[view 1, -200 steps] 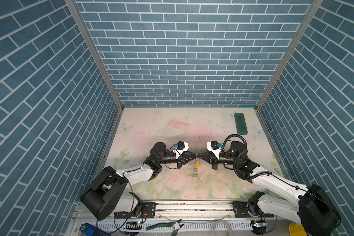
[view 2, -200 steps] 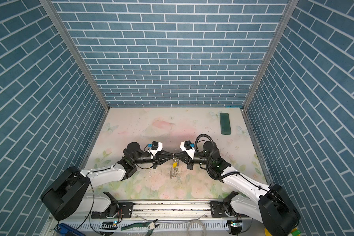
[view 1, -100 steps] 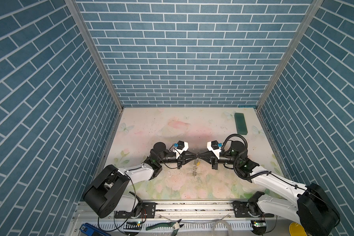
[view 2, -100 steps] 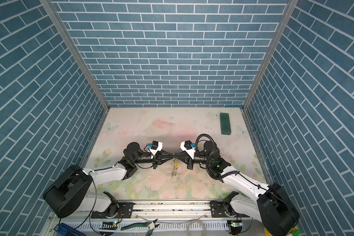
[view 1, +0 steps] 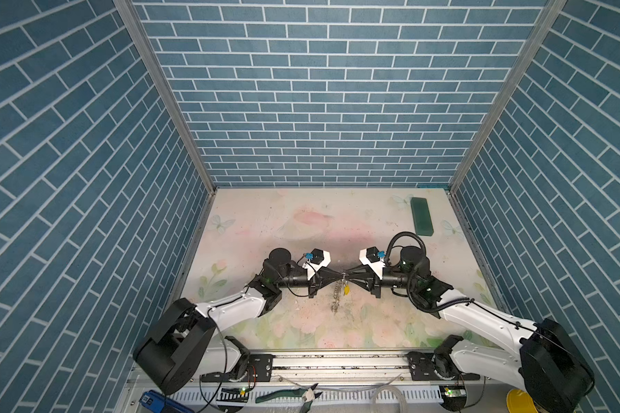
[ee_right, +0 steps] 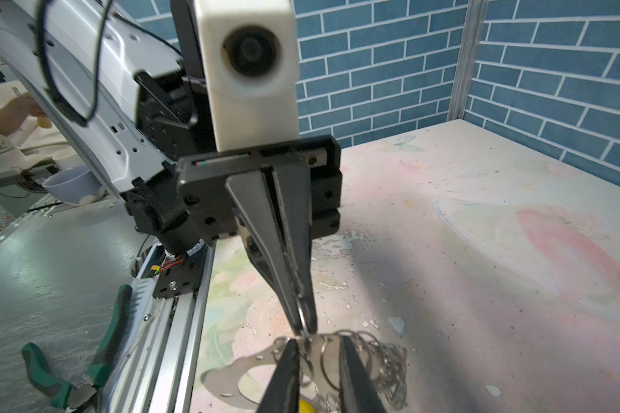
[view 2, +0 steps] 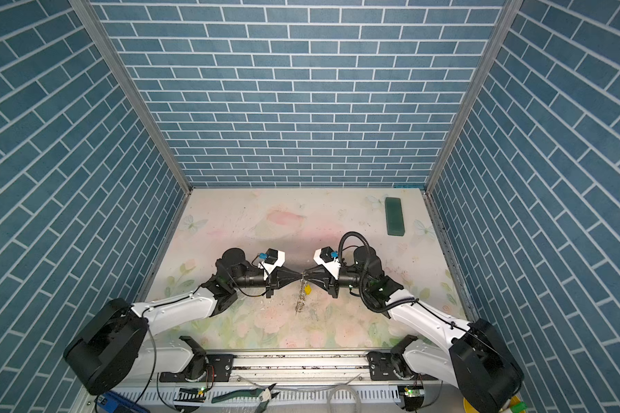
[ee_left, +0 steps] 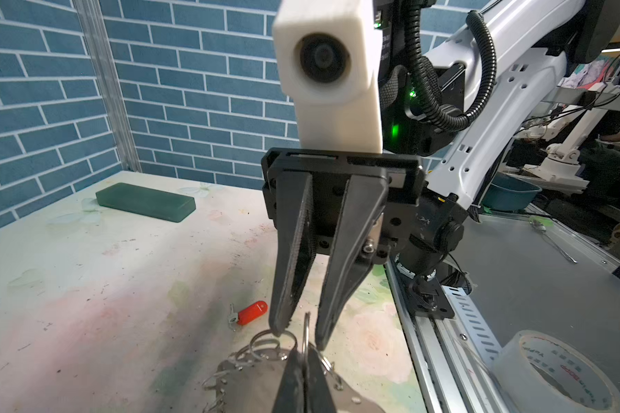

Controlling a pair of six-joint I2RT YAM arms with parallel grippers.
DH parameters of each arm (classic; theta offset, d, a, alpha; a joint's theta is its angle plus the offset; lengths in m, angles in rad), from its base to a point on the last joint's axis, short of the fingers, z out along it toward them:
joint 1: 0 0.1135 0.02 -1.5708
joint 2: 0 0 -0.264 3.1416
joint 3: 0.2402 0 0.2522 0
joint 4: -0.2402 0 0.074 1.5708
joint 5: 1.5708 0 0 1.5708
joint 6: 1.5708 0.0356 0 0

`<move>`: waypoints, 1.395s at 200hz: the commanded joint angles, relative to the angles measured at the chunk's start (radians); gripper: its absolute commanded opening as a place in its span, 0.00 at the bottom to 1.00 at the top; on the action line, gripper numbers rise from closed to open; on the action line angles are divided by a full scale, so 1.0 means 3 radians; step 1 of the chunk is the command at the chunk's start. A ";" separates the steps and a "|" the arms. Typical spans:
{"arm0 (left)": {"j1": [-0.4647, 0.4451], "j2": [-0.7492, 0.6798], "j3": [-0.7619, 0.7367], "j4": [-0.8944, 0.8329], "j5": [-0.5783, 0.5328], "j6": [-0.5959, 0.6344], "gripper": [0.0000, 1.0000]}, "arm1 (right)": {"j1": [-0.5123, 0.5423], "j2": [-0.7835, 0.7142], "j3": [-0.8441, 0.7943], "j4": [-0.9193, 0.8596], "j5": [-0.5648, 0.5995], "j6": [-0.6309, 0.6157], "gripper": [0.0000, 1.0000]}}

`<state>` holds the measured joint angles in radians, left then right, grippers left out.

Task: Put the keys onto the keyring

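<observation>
Clamped together, the left gripper (ee_right: pixel 303 327) pinches one thin silver wire ring (ee_right: pixel 301 314) on the rim of the keyring (ee_right: pixel 230 379) — the right wrist view shows the ring caught right at its black tips. The right gripper (ee_left: pixel 298 336) faces it tip to tip with its jaws apart. The gap is narrow and the pinched ring stands up in it, though I cannot tell whether either finger touches the ring.

In both top views the two grippers meet nose to nose above the middle of the table (view 1: pixel 265 229), both arms stretched level towards each other. The keyring (view 1: pixel 336 300) hangs just under that meeting point. From above it is seen edge-on as a slim bunch of silver rings; from the wrists it is a flat grey hoop fringed with them. Whether its low end reaches the table I cannot tell. The yellow key (view 1: pixel 345 289) hangs among the rings, just below the tips of the right gripper.

The red key (ee_left: pixel 251 313) lies flat on the table, apart from the hoop, with a small silver piece at one end. A dark green block (view 1: pixel 421 216) lies well away, near the far right corner. Green-handled pliers (view 1: pixel 287 393) rest on the front rail — off the table. A roll of clear tape (ee_left: pixel 559 375) sits beyond its edge.
</observation>
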<state>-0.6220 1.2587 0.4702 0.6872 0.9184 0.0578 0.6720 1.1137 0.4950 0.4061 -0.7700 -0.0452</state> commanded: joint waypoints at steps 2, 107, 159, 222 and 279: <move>-0.0021 -0.0345 0.0245 -0.1004 -0.0156 0.0673 0.00 | 0.0010 -0.0196 0.0149 -0.0382 0.0237 -0.0387 0.27; -0.0036 -0.0283 0.0958 -0.2647 -0.0178 0.1574 0.00 | 0.0025 -0.0140 0.0664 -0.1153 -0.0345 -0.0671 0.21; -0.0054 -0.0255 0.0993 -0.2689 -0.0072 0.1567 0.00 | 0.0086 0.0018 0.0743 -0.1210 -0.0429 -0.0698 0.18; -0.0060 -0.0223 0.1025 -0.2719 -0.0015 0.1575 0.00 | 0.0135 0.0145 0.0768 -0.1218 -0.0509 -0.0708 0.17; -0.0064 -0.0185 0.1043 -0.2737 0.0024 0.1568 0.00 | 0.0198 0.0238 0.0822 -0.1236 -0.0431 -0.0722 0.14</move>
<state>-0.6342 1.1915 0.7486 -0.1265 0.8936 0.5163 0.7181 1.1690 0.6838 0.0418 -0.8940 -0.1970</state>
